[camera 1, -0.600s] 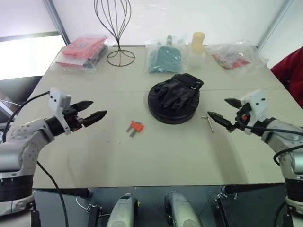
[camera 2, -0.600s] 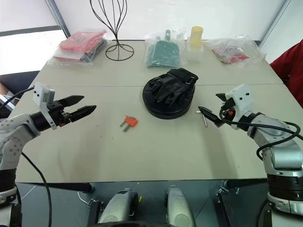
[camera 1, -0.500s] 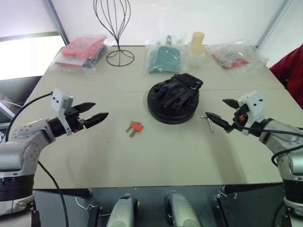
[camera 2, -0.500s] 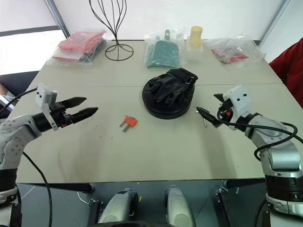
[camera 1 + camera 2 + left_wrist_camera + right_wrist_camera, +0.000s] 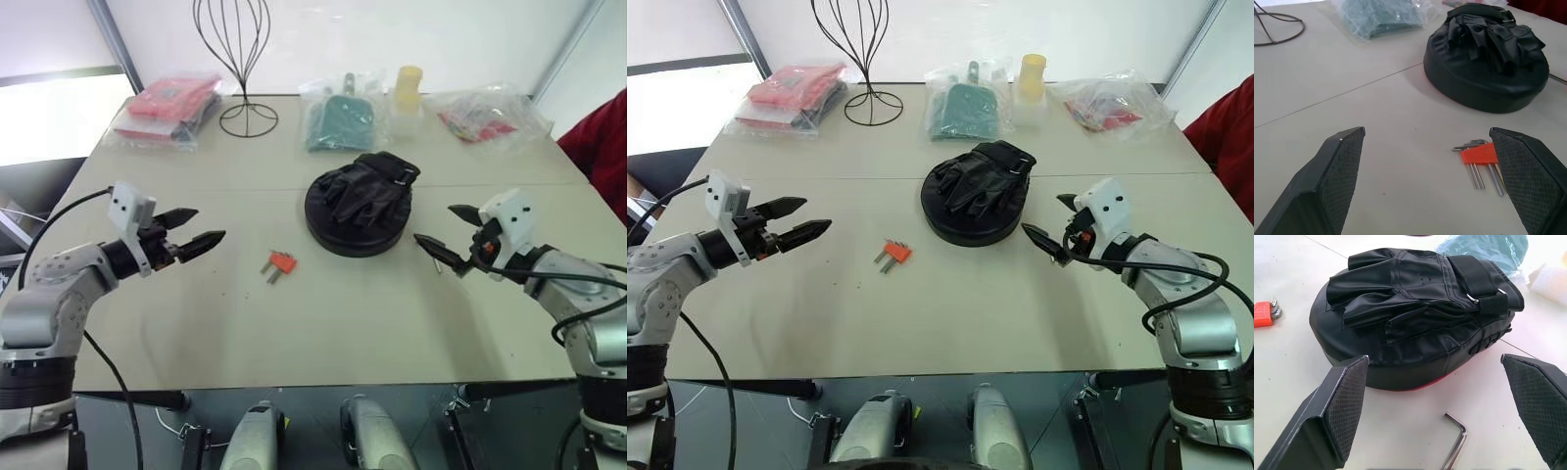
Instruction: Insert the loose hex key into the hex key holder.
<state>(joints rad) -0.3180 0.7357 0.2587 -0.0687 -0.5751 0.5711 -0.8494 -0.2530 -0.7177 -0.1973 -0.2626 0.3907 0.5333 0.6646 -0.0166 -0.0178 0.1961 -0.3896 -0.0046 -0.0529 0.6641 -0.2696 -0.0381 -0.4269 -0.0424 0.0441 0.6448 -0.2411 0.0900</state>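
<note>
End effectors: left wide open, empty; right wide open, empty.

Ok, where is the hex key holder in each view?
Left eye view: hex key holder lies nearer the robot than the black pad, toward its left.
Right eye view: holder, same spot.
Left wrist view: holder in front of the pad.
Right wrist view: holder at the frame edge, beside the pad.
Shared landmark: the black pad.
</note>
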